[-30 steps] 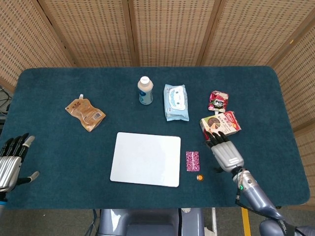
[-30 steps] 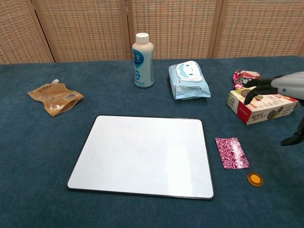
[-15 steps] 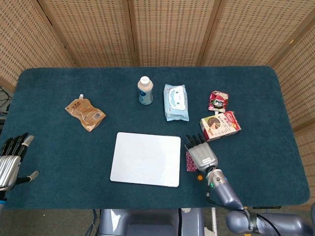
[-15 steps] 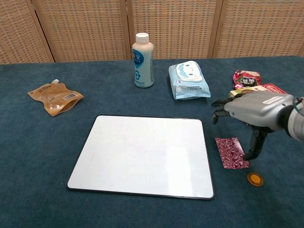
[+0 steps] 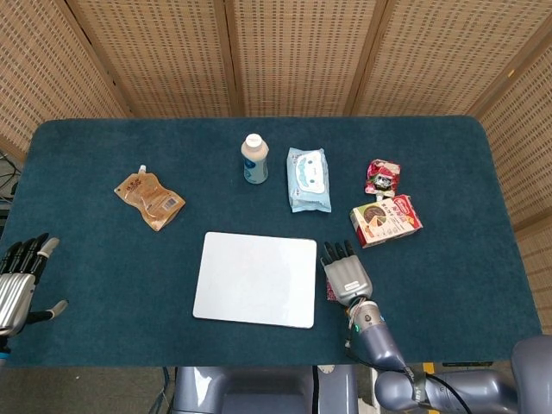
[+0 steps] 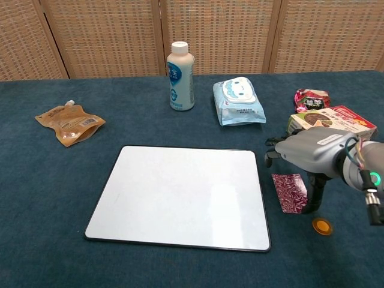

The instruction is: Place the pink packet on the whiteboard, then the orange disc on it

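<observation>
- Blue cloth table [image 5: 448, 285] is carrying my whiteboard [image 6: 180, 195], lying bare.
- I'm hovering my right hand [image 6: 309, 153], fingers apart and holding nothing, over the pink packet [image 6: 289, 193] beside the board.
- Orange disc [image 6: 322, 226] is lying just right of the packet.
- I'm keeping my left hand [image 5: 17, 280] spread above the table's left edge.

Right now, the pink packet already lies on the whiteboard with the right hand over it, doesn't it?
Not quite: the pink packet lies on the table just right of the whiteboard, not on it, as the chest view shows. The right hand is over it.
</observation>
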Controlling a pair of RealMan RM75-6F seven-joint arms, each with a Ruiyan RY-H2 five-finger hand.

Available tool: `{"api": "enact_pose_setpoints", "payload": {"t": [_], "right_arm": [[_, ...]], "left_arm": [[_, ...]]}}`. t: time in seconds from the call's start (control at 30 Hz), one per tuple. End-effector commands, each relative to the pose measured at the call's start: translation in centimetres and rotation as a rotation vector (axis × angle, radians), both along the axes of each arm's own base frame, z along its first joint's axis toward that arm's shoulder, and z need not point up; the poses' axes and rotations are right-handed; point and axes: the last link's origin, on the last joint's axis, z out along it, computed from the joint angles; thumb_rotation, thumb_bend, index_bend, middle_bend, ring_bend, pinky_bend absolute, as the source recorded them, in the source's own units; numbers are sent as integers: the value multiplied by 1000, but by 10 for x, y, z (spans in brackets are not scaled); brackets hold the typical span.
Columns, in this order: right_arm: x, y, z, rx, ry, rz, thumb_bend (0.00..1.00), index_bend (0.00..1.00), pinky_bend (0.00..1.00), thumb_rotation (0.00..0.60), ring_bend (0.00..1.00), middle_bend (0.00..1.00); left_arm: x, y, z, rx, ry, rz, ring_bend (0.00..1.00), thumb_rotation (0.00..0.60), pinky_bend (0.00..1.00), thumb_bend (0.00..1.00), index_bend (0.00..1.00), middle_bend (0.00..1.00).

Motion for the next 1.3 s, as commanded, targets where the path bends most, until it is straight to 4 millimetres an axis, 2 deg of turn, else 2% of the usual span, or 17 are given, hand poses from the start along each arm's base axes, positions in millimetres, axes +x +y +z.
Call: {"api": "enact_pose_setpoints", "payload": {"t": [0.03,0.6,0.93,1.1,1.2,1.3], "right_arm": [[1,0,-2,-6,1,-10,0,202,0,600,0,0],[0,1,-12,-11,20,-50,0,202,0,600,0,0],[-8,-1,-15,-22,53,-34,1,204,0,600,0,0],[-12,-2,-15,-27,55,-31,10,342,0,600,0,0],[-14,-2,-15,-25,53,-37,59,424,0,600,0,0],[-15,-3,-14,-26,43,-37,104,463,0,600,0,0]], "left_arm": [[0,0,0,0,1,1,0,600,0,0,0,0],[0,0,0,0,1,3,0,600,0,0,0,0],[0,0,0,-1,4,4,0,600,0,0,0,0],[0,1,-2,-3,6,6,0,600,0,0,0,0],[1,0,-2,-6,8,6,0,600,0,0,0,0],[1,0,-3,-7,10,6,0,600,0,0,0,0]]}}
